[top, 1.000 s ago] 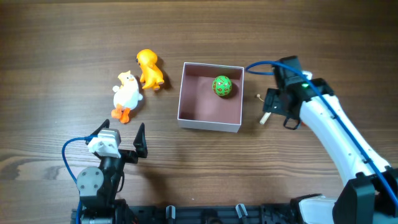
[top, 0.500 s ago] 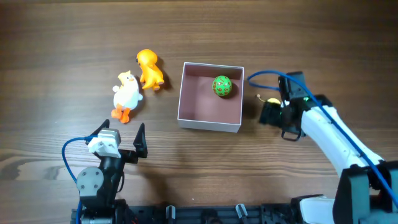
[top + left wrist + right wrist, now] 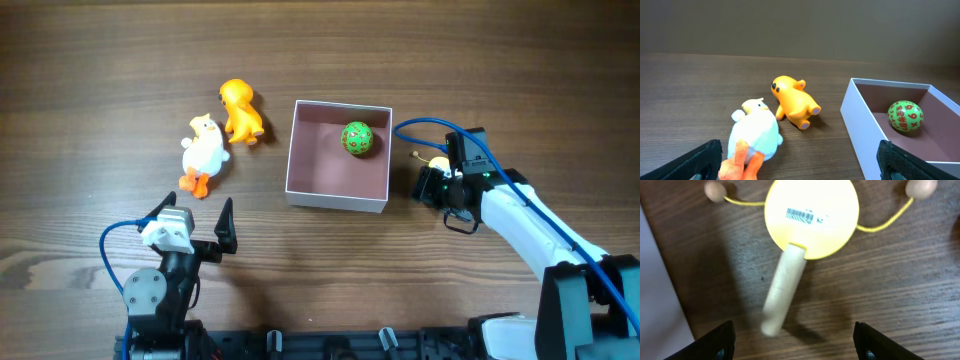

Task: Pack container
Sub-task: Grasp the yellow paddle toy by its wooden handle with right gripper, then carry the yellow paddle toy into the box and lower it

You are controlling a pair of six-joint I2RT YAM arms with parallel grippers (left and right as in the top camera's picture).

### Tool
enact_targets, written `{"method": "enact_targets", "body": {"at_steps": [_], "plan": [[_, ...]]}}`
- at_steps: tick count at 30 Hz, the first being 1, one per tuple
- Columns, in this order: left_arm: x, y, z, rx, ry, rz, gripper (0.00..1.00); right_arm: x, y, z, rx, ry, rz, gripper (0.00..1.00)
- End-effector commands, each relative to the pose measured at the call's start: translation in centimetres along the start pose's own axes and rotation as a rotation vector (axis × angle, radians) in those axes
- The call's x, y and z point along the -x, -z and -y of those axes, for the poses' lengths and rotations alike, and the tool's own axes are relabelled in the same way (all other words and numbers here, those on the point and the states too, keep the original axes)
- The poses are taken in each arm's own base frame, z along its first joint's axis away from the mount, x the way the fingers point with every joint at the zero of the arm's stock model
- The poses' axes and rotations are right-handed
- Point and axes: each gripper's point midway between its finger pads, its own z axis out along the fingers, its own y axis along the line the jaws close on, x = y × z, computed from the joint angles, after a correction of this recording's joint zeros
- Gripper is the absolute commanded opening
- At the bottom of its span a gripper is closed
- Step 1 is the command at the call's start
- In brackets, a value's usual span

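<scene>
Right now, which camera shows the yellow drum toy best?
The right wrist view: the drum toy lies mostly in frame, with yellow disc, wooden handle and two beads on strings. Overhead, the right gripper covers most of it. The left wrist view misses it.

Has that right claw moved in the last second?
Yes. Seen from overhead, the right gripper has shifted down the picture, toward the robot's side, alongside the container's right wall.
</scene>
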Motion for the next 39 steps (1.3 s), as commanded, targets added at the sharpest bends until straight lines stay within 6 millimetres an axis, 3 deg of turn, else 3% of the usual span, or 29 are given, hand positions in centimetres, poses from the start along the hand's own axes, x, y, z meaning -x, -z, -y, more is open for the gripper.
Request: {"method": "enact_targets", "body": {"at_steps": [1,4,9,14,21,23,25,26,29,34,39], "plan": [[-0.1,0.0,0.1,-0.01,-0.016,0.003,1.0,0.4,0.0,-0.5,0.027,-0.052,0.008,0.76],[-0.1,0.0,0.1,-0.01,-0.016,0.003,1.0,0.7,0.0,-0.6,0.032,-0.1,0.024,0.75],[-0.1,0.0,0.1,-0.01,-0.016,0.003,1.0,1.9,0.1,-0.7,0.03,-0.151,0.075,0.59],[-0.1,0.0,0.1,-0.01,-0.016,0.003,1.0,2.2,-0.4,-0.5,-0.008,-0.16,0.103,0.58],[-0.1,0.0,0.1,-0.01,-0.016,0.003,1.0,1.2,-3.3,0.7,-0.089,-0.162,0.059,0.58],[-0.1,0.0,0.1,-0.01,-0.016,0.004,1.0,1.1,-3.7,0.8,-0.097,-0.161,0.056,0.52],[-0.1,0.0,0.1,-0.01,-0.016,0.003,1.0,1.2,-3.8,1.0,-0.108,-0.144,0.059,0.29],[-0.1,0.0,0.1,-0.01,-0.016,0.003,1.0,1.3,-3.7,1.0,-0.107,-0.133,0.06,0.23],[-0.1,0.0,0.1,-0.01,-0.016,0.003,1.0,1.4,-3.4,1.5,-0.148,-0.098,0.06,0.1],[-0.1,0.0,0.1,-0.01,-0.016,0.003,1.0,2.2,-2.1,2.3,-0.231,-0.024,0.053,0.08],[-0.1,0.0,0.1,-0.01,-0.016,0.003,1.0,5.5,2.0,0.9,-0.263,0.085,0.082,0.05]]}}
